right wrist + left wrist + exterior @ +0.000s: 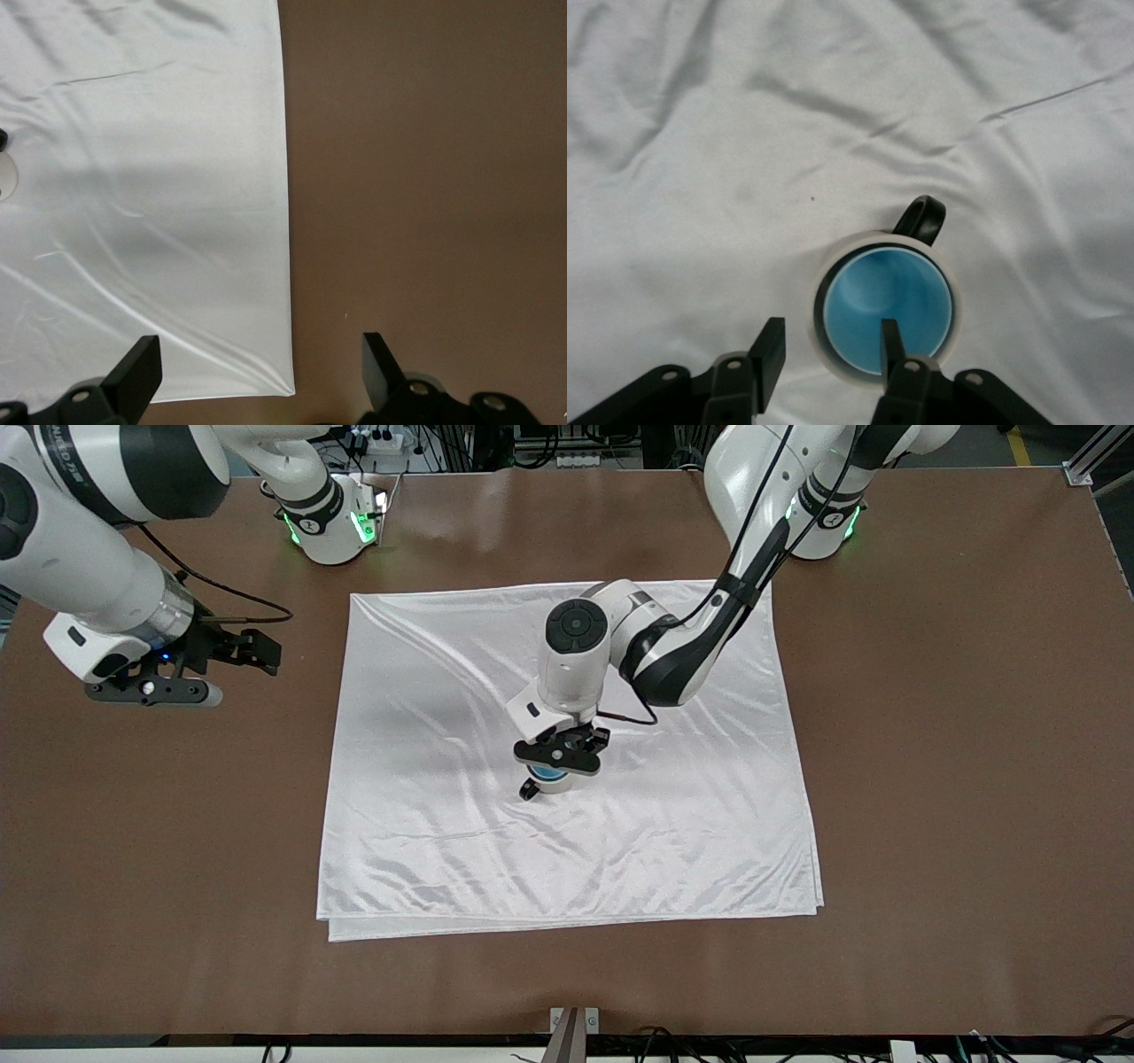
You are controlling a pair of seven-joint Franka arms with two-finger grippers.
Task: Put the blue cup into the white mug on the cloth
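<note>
The blue cup (886, 301) sits inside the white mug (859, 239), whose black handle (921, 220) sticks out to one side. The mug (551, 785) stands upright near the middle of the white cloth (443, 824). My left gripper (560, 758) hangs just over the two. In the left wrist view the left gripper (830, 329) is open. One finger (892, 341) is over the cup's blue inside and the other (769, 350) is outside the mug, and neither presses a wall. My right gripper (252, 651) is moving, open, over bare table at the right arm's end.
The cloth (133, 221) is wrinkled, and its edge and corner show under the right gripper (261, 350). Brown table (930, 779) surrounds the cloth on every side. A small metal bracket (574, 1020) sits at the table edge nearest the front camera.
</note>
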